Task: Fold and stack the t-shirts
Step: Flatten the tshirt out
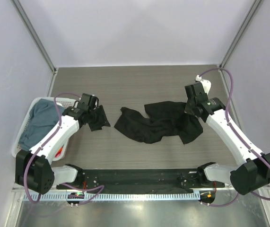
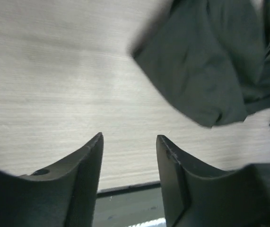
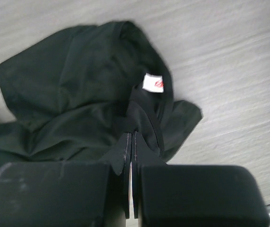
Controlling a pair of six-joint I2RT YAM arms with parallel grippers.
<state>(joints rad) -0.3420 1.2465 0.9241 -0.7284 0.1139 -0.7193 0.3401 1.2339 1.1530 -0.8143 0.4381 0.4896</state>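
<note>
Collar cloth of the black t-shirt sits in our right gripper's shut jaws, likely for spreading. Our left gripper's jaws gape empty.

Left arm: reaches forward from base, wrist turned inward toward centre. Left gripper: jaws apart, fingers tilted forward and down. Right arm: stretches forward from base, wrist bent inward and down. Right gripper: jaws pressed together, fold of black t-shirt pinched at tips, rest of cloth ahead and left of gripper.
</note>
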